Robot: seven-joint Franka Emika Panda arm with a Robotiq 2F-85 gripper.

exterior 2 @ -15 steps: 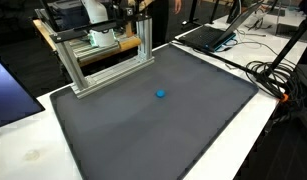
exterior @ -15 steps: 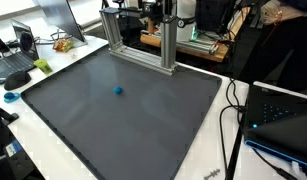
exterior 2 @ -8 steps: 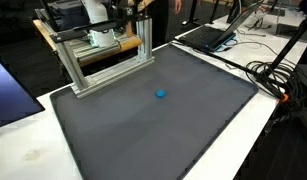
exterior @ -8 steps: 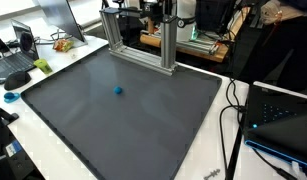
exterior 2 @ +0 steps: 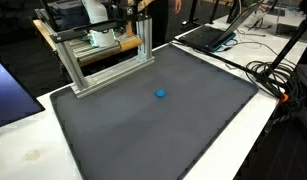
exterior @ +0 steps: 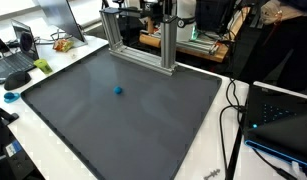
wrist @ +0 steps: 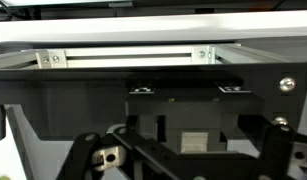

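A small blue ball (exterior: 118, 89) (exterior 2: 160, 95) lies alone on a large dark grey mat (exterior: 123, 130) (exterior 2: 163, 135). At the mat's far edge stands an aluminium frame (exterior: 143, 45) (exterior 2: 103, 62). The arm is behind this frame, far from the ball, and is hard to make out in both exterior views. In the wrist view my gripper (wrist: 183, 150) looks straight at the frame's silver bar (wrist: 123, 55) and a dark block in front of it. Its dark fingers (wrist: 88, 155) stand wide apart at the bottom corners, open, with the dark block between them. The ball is not in the wrist view.
Laptops sit off the mat (exterior: 15, 60) (exterior 2: 208, 35) (exterior: 283, 110). Black cables (exterior: 231, 110) (exterior 2: 273, 75) trail along one side. A green object (exterior: 41, 66) and a cyan one (exterior: 10, 97) lie on the white table edge.
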